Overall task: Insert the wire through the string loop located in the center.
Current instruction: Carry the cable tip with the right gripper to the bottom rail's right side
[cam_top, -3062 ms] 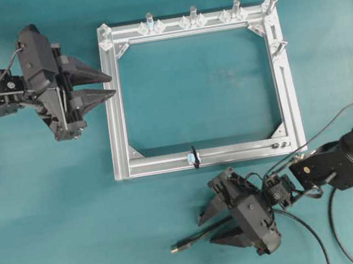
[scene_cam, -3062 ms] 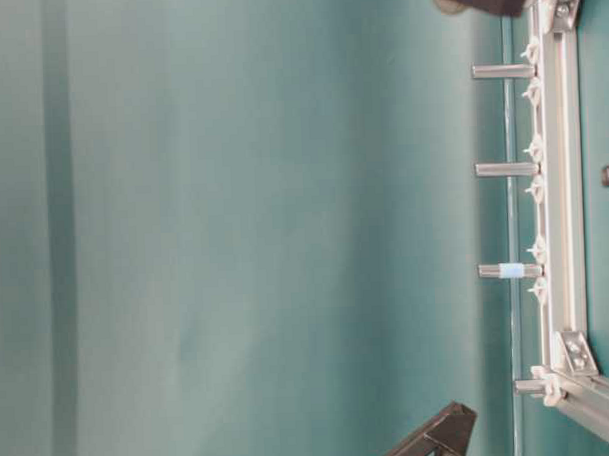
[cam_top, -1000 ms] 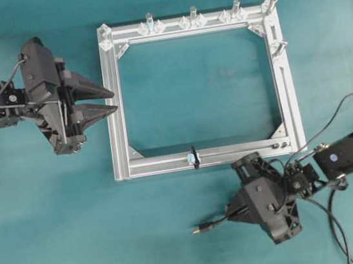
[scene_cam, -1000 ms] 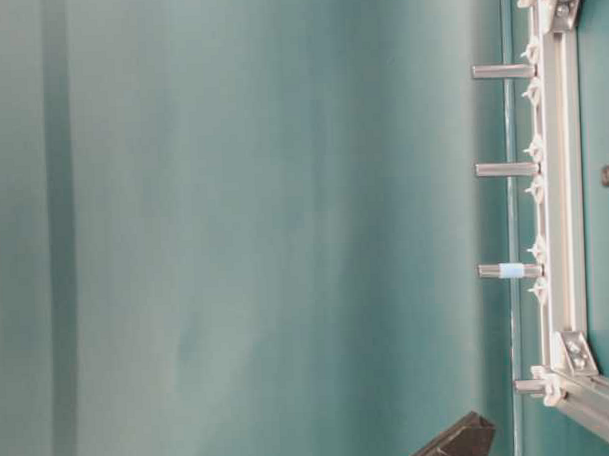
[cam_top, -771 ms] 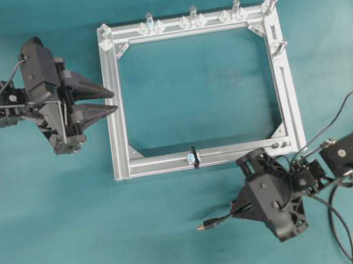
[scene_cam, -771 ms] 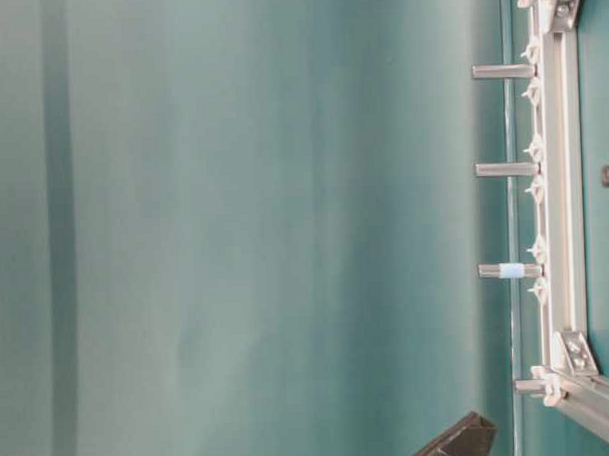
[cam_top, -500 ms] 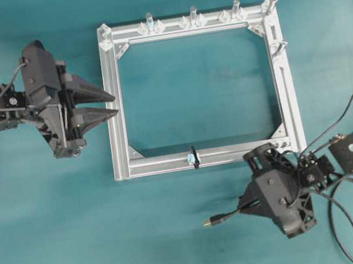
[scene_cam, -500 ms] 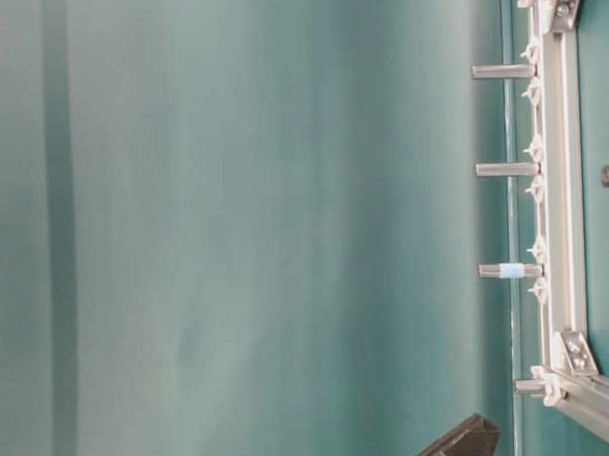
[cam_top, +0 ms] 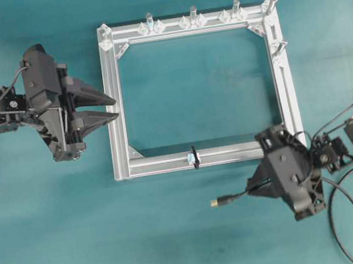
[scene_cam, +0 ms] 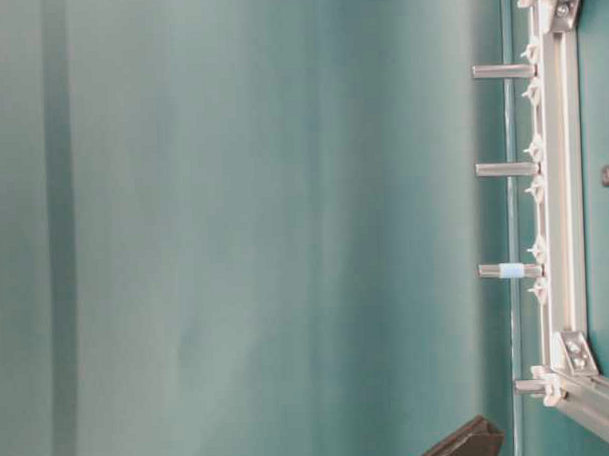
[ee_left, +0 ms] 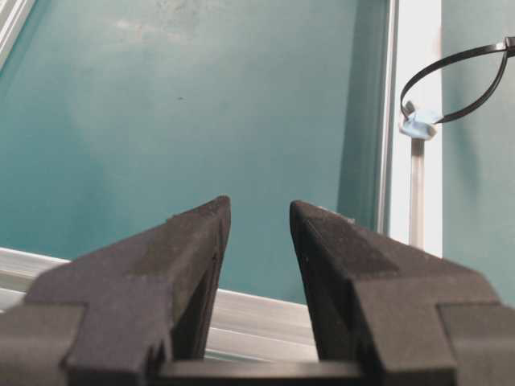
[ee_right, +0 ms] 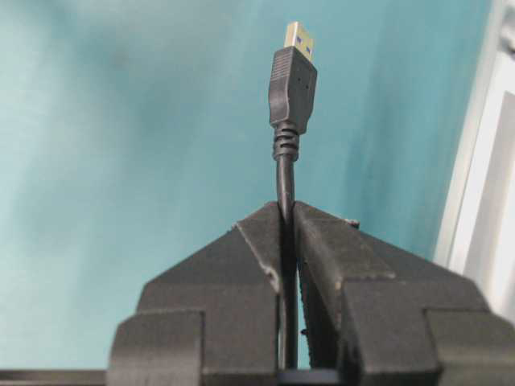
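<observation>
The wire point(cam_top: 234, 196) is a thin black cable with a gold-tipped plug point(ee_right: 294, 71) pointing left, held off the table. My right gripper point(cam_top: 257, 188) is shut on the wire just behind the plug, below the frame's lower right corner. The string loop point(cam_top: 194, 156) stands on the middle of the near rail of the aluminium frame point(cam_top: 114, 114), up and left of the plug. In the left wrist view the string loop point(ee_left: 455, 84) shows at top right. My left gripper point(cam_top: 115, 109) is open and empty at the frame's left rail; its fingertips point(ee_left: 216, 213) hover over that rail.
Several upright pegs point(cam_top: 193, 14) line the far rail, and more stand at the right rail's top point(cam_top: 277, 46). The wire's slack point(cam_top: 343, 214) loops on the teal table by the right arm. The table-level view shows the pegs point(scene_cam: 505, 169) sideways.
My right gripper has carried the wire to the right and slightly up, nearer the frame's lower right corner. The left gripper has drifted down a little along the left rail.
</observation>
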`<action>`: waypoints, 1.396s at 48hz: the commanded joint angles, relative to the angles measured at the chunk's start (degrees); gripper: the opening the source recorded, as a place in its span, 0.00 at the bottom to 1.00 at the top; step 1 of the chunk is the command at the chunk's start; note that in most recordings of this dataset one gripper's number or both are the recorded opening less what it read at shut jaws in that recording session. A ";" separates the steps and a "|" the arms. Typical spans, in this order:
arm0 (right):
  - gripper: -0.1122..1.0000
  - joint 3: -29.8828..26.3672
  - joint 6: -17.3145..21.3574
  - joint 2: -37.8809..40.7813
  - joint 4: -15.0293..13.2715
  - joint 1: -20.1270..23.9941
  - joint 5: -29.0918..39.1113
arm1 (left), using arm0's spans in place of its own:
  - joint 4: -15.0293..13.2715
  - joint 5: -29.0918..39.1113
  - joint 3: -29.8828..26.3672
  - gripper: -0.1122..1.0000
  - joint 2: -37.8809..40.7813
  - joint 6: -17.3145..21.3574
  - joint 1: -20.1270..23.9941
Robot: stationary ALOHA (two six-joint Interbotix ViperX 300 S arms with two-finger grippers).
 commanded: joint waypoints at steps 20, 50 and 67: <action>0.16 3.69 -0.09 -7.56 0.18 -8.35 3.43 | 0.18 -0.35 -0.26 0.45 -0.70 -0.09 -2.11; 0.16 3.78 0.00 -7.38 0.18 -10.55 3.16 | 0.18 -0.35 1.05 0.45 -0.70 -0.09 -2.29; 0.16 3.60 0.00 -7.21 0.18 -10.55 3.16 | 0.18 -0.35 1.23 0.45 -0.70 0.00 -2.37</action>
